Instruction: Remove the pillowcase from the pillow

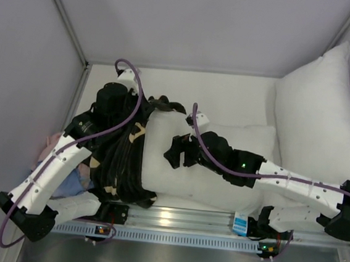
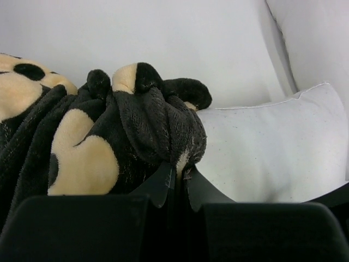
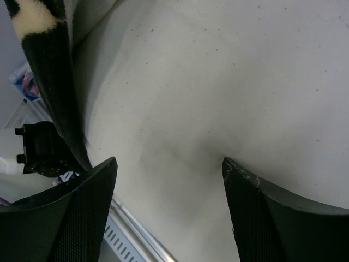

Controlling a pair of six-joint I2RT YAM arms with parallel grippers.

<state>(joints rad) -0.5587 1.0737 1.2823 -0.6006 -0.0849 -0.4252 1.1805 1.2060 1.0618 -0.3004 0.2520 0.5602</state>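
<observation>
Mid-peel: the pillowcase [image 1: 122,163], bunched over the left end of the pillow [image 1: 170,181] at centre-left of the top view, sits clamped in the left fingers [image 2: 158,188], a pinch only the left wrist view shows, while the right fingers [image 3: 65,218] stand apart over bare pillow; next probably calls for pulling leftward with the pillow pinned

The black plush pillowcase [image 1: 125,169], printed with tan shapes, sits bunched in thick folds left of centre, covering only the left end of the white pillow [image 1: 160,157]. The pillow lies flat across the middle, mostly bare, a blue-and-white label on the metal rail below it.
</observation>
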